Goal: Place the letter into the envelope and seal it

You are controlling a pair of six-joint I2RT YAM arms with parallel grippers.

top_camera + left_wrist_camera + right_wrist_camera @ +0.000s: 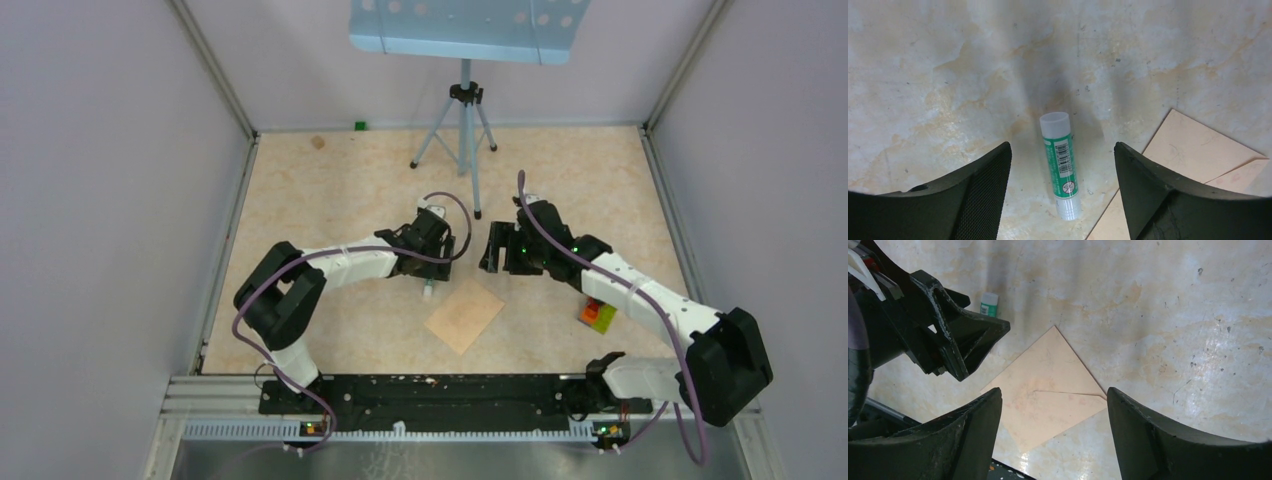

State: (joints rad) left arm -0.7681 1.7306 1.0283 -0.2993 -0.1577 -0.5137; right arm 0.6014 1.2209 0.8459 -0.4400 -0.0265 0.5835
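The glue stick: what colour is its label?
Green; the glue stick shows best in the left wrist view.

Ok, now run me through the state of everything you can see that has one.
envelope: lying flat, flap folded down, seal unclear.
letter: not visible.
glue stick: on its side, cap on, between the left jaws, not touched.
left gripper: jaws open, empty.
right gripper: jaws open, empty, above the envelope.
music stand: upright.

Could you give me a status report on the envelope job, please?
Left gripper open, over glue stick. Right gripper open, empty, above envelope. Envelope lies flat, nothing on it; letter not in view.
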